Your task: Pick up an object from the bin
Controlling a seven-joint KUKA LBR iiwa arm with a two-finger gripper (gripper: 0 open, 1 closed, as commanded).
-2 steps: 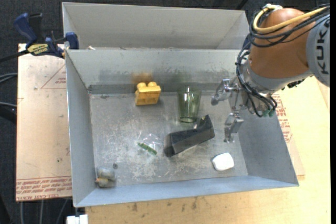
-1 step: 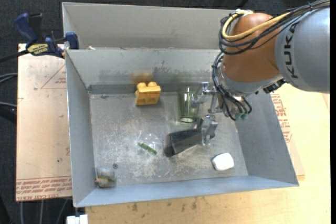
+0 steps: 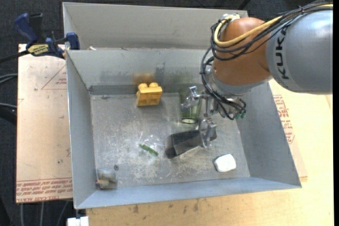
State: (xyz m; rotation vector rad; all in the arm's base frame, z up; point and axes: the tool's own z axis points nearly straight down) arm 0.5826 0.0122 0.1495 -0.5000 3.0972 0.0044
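Note:
My gripper (image 3: 199, 114) hangs in the right half of the bin, its two metal fingers spread apart, one at the upper left and one at the lower right. Between and behind them stands a small green and clear cylinder (image 3: 188, 108), partly hidden by the upper finger. A flat black rectangular object (image 3: 183, 144) lies just below the gripper, and the lower finger (image 3: 207, 132) sits at its right end. A white rounded block (image 3: 225, 163) rests further to the lower right.
A yellow toy brick (image 3: 148, 94) sits by the back wall. A thin green stick in clear wrap (image 3: 149, 149) lies mid-floor, and a grey-brown lump (image 3: 106, 179) occupies the front left corner. The orange dome and cables above the gripper hide the bin's right back part.

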